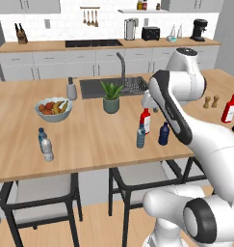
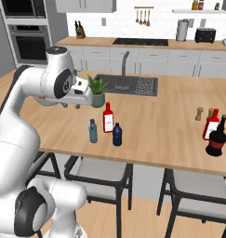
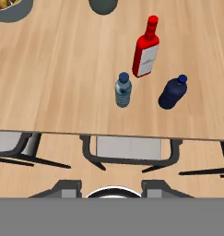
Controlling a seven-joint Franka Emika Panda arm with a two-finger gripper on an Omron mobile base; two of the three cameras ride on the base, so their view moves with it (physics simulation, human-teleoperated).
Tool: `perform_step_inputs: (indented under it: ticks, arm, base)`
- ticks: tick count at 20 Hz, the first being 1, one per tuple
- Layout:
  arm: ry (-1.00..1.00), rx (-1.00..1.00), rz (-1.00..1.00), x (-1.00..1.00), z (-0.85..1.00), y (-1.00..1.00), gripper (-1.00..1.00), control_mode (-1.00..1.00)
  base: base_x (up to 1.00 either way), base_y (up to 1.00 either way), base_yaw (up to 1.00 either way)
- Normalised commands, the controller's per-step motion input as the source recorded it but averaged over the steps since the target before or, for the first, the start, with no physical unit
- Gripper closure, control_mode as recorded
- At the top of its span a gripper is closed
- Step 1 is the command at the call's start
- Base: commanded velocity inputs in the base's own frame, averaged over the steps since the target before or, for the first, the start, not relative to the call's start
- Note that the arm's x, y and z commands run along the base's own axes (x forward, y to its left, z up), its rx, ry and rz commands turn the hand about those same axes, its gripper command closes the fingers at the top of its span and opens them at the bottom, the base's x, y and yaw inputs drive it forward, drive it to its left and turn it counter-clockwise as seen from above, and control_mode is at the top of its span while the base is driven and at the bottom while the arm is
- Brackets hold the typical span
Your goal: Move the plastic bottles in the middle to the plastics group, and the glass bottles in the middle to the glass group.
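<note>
Three bottles stand together mid-counter: a red glass bottle point(image 1: 145, 120) point(image 2: 108, 118) point(image 3: 146, 48) with a white label, a pale teal plastic bottle point(image 1: 141, 136) point(image 2: 93, 131) point(image 3: 123, 90) and a dark navy plastic bottle point(image 1: 163, 134) point(image 2: 117, 135) point(image 3: 172, 93). The plastics group point(image 1: 45, 144), two small water bottles, is at the left. At the right edge is the glass group, a red bottle point(image 2: 211, 124) point(image 1: 229, 108) beside a squat dark bottle point(image 2: 216, 138). My gripper point(image 2: 71, 106) point(image 3: 112, 188) hangs open above the counter's front edge, nearer than the three bottles, holding nothing.
A fruit bowl point(image 1: 53, 109), a soap dispenser point(image 1: 71, 89), a potted plant point(image 1: 111, 97) and the sink point(image 1: 113, 87) lie behind the bottles. Two small shakers point(image 1: 211, 102) stand near the glass group. Chairs point(image 3: 127, 150) are tucked under the counter's front edge.
</note>
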Motion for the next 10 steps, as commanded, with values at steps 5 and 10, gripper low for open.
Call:
perform_step_inputs:
  ticks: [5,10]
  arm:
    - [0.0,0.0,0.0,-0.01,-0.17,0.0,-1.0,-1.0]
    - [0.0,0.0,0.0,0.05,-0.41,-0.1,-1.0,-1.0]
  base:
    - [0.0,0.0,0.0]
    - [0.0,0.0,0.0]
